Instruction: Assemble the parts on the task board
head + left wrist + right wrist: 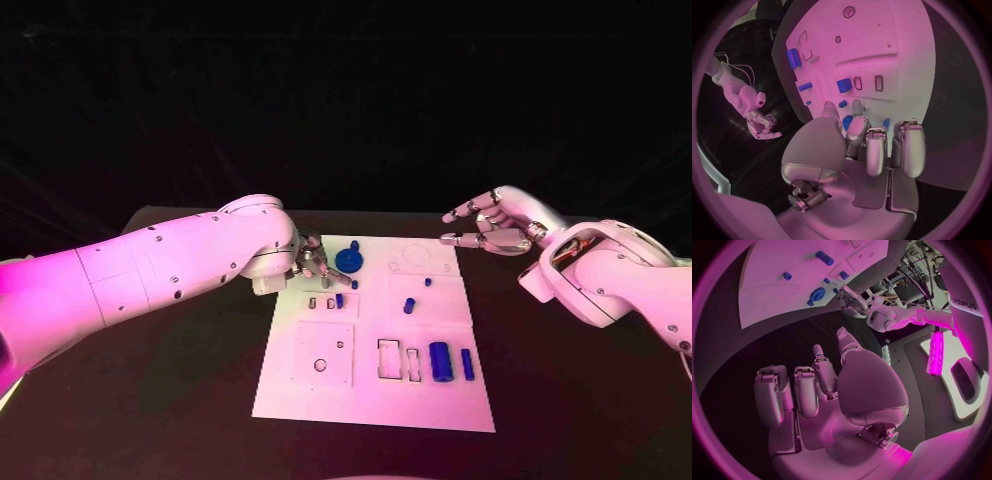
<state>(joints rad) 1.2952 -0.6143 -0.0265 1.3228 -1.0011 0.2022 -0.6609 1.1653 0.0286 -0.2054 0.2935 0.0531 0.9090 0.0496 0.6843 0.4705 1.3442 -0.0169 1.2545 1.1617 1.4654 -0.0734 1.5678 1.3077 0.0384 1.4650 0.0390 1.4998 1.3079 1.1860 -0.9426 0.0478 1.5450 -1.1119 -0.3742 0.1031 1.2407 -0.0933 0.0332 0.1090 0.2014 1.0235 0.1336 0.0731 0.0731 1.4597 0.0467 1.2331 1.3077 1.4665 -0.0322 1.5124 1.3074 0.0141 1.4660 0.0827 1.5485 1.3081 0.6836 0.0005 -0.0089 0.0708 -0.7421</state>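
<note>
White task board (433, 400) lies mid black tabletop (188, 400). Left hand (312, 262) at its far left corner, fingers (856, 125) reaching to a round blue part (349, 261); grip uncertain. Right hand (488, 226) hovers off far right corner, fingers curled, empty. Two blue cylinders (440, 359) lie near the board's front.

One task board (368, 400) is recorded on one tabletop (188, 400). Two hands are counted: left hand (310, 262) at 9 o'clock, right hand (490, 225) at 2 o'clock. At least seven blue parts (440, 359) are tallied on the board.
</note>
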